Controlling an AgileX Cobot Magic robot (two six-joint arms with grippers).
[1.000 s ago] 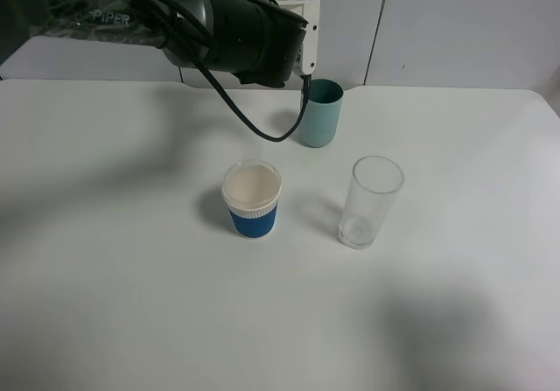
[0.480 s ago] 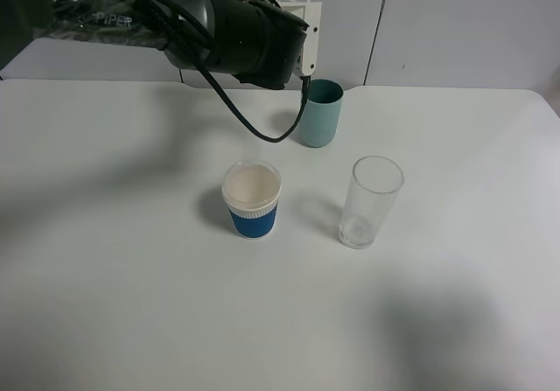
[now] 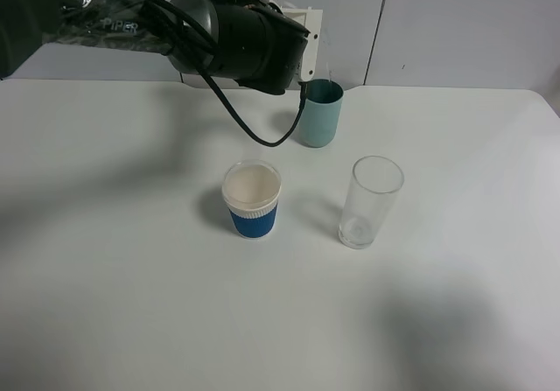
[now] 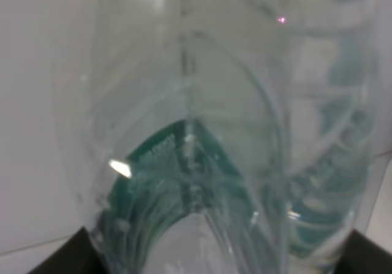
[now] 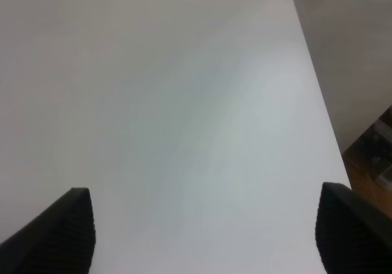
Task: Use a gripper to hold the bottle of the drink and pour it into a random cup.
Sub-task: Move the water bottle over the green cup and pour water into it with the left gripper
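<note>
left claw clamped tight on the clear bottle near the teal cup; right claw gapes empty.

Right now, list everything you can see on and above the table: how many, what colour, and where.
table: one, white, under everything
teal cup: one, teal-green, far middle of the table
paper cup: one, white with a blue sleeve, table centre
glass tumbler: one, clear, right of the paper cup
bottle of the drink: one, clear with a dark green label, in the left gripper
black cable: one, black, looping down from the left arm beside the teal cup
left gripper: one, white head, black fingers, shut on the bottle, up by the teal cup
right gripper: one, black fingers, open and empty, above bare table
</note>
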